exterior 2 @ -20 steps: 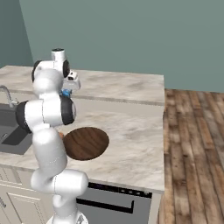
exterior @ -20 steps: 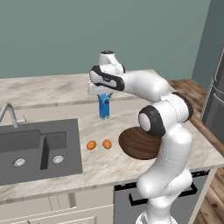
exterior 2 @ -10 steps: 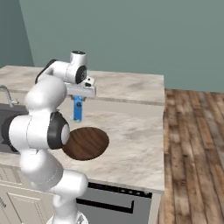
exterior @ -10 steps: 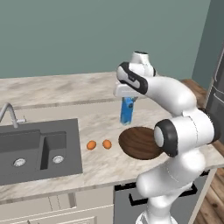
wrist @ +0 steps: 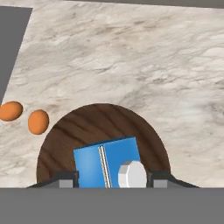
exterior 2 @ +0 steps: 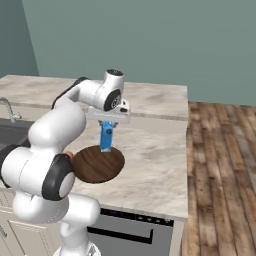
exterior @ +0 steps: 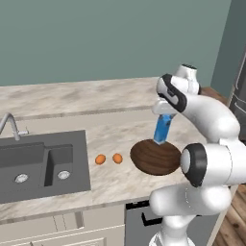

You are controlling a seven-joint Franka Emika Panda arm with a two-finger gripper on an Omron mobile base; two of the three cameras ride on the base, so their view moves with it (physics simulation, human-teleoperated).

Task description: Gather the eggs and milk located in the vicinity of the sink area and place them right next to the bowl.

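My gripper (exterior: 164, 114) is shut on the top of the blue milk (exterior: 163, 129) carton, holding it upright in the air. The carton hangs just over the far rim of the dark wooden bowl (exterior: 154, 157). From the right, the milk (exterior 2: 106, 136) is above the back of the bowl (exterior 2: 97, 164), under the gripper (exterior 2: 108, 123). Looking down from the hand, the milk (wrist: 107, 161) sits between the fingertips (wrist: 65, 180) with the bowl (wrist: 100, 124) beneath. Two orange-brown eggs (exterior: 100, 159) (exterior: 117, 158) lie on the counter between sink (exterior: 43, 163) and bowl, and also to the bowl's left (wrist: 10, 110) (wrist: 38, 121).
A curved faucet (exterior: 8, 126) stands behind the dark double-basin sink at the left. The marble counter (exterior 2: 150, 150) spreads out right of the bowl up to its edge, with wooden floor (exterior 2: 220, 165) beyond. A dark appliance front (exterior: 139, 218) sits under the counter.
The arm has swung right with the milk carton in its grip, from behind the eggs to above the bowl's far rim. Eggs and bowl have stayed put.
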